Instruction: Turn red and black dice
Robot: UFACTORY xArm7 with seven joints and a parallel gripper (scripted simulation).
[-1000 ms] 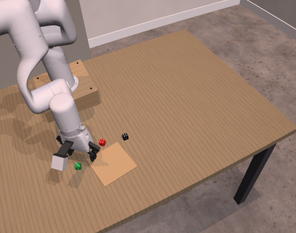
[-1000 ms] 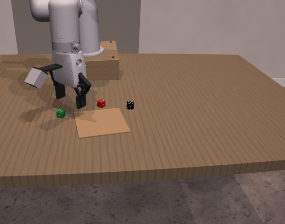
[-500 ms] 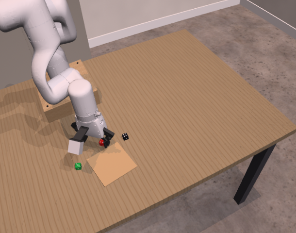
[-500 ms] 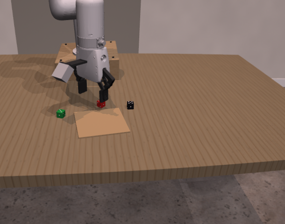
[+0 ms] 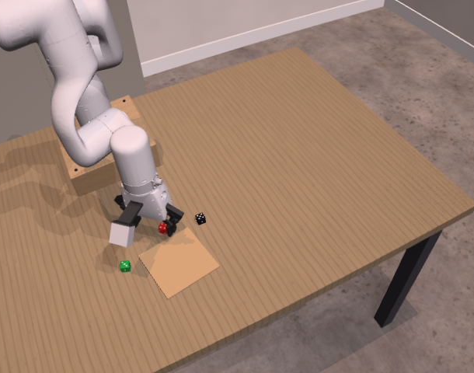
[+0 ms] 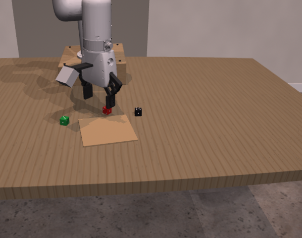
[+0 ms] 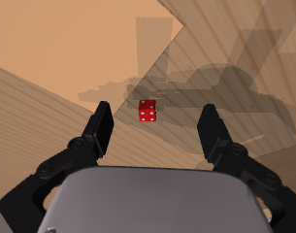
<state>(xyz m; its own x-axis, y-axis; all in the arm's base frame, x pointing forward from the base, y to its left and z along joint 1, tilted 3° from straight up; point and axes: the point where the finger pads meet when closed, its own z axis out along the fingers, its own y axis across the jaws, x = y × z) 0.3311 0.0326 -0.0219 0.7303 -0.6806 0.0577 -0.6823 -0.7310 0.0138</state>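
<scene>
The red die (image 5: 162,228) (image 6: 106,110) (image 7: 148,111) lies on the table just off the mat's back edge. In the wrist view its brighter face, which looks like the top, shows 4. My gripper (image 5: 151,228) (image 6: 99,102) (image 7: 155,114) is open and empty above it, with the die below the gap. One finger partly hides the die in the top and exterior views. The black die (image 5: 200,218) (image 6: 138,111) lies flat off the mat's back right corner; its top looks like 5. The green die (image 5: 125,266) (image 6: 64,120) lies flat left of the mat; its top looks like 3. The mat (image 5: 179,265) (image 6: 107,132) (image 7: 65,44) lies flat and bears no die.
The wooden table (image 5: 277,160) (image 6: 210,115) carries everything. The arm's wooden base block (image 5: 94,178) (image 6: 120,70) stands behind the gripper. The white camera box (image 5: 122,234) (image 6: 67,76) sticks out from the gripper's side, above and behind the green die. The table's front edge lies beyond the mat.
</scene>
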